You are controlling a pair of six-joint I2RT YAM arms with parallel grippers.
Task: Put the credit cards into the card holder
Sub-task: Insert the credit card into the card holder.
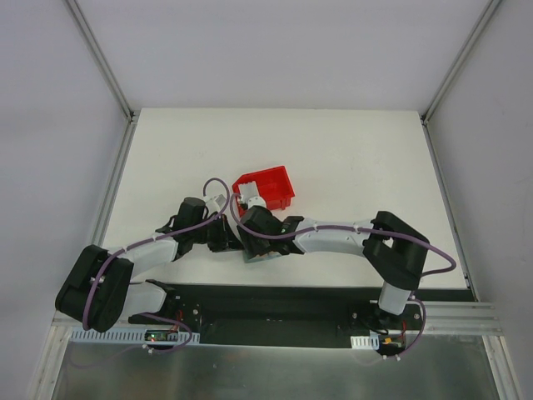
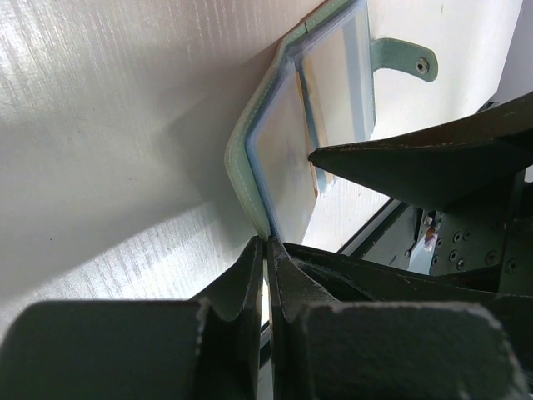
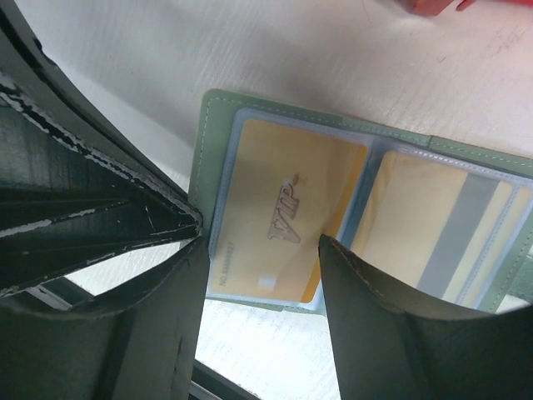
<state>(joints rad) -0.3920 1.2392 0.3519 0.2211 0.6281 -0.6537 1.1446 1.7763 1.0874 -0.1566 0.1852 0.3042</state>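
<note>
Grey-green folding card holder lies open directly beneath my wide-spread right fingers, orange-gold card pocketed. My left fingers pinch its edge.

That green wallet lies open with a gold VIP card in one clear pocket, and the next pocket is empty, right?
Not quite. The green wallet is open with the gold VIP card in one clear pocket, but the next pocket holds a pale card with a grey stripe, as the right wrist view shows.

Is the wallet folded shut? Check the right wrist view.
No: the card holder lies spread open, with the gold VIP card showing inside it.
</note>
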